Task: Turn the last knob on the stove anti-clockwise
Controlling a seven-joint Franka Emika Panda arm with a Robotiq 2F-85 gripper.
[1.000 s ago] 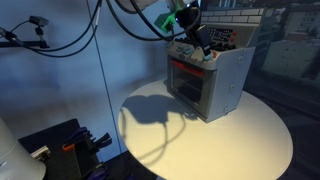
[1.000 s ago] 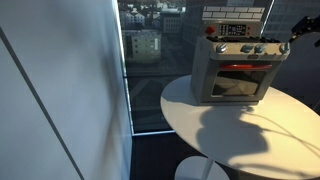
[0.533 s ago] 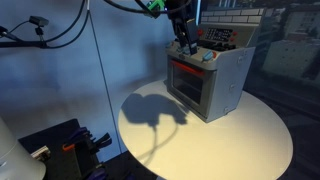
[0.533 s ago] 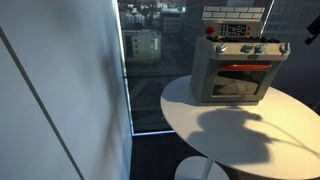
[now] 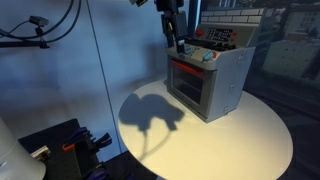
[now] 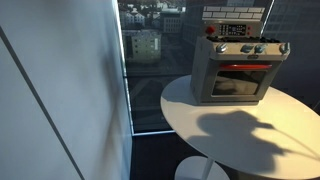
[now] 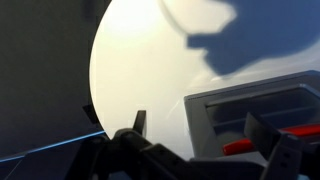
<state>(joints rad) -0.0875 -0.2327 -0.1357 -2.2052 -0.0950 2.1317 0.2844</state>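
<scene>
The stove, a small grey-silver toy oven, stands on the round white table in both exterior views (image 5: pixel 210 85) (image 6: pixel 238 72). It has a red door handle, a row of pale knobs (image 6: pixel 252 48) and a dark-windowed door. My gripper (image 5: pixel 177 42) hangs above and just beside the stove's front top corner, clear of the knobs. It is out of view in the exterior view that faces the oven door. In the wrist view my gripper (image 7: pixel 200 130) is open and empty, looking down on the stove's door and the table.
The white table (image 5: pixel 230 135) (image 6: pixel 230 130) (image 7: pixel 140 60) carries the arm's shadow. A backsplash panel with a red button (image 6: pixel 210 30) rises behind the knobs. Dark equipment (image 5: pixel 60 145) sits low beside the table. A window (image 6: pixel 145 60) lies beyond.
My gripper has moved sideways, away from the knobs. It has left the door-facing exterior view. The stove has not moved.
</scene>
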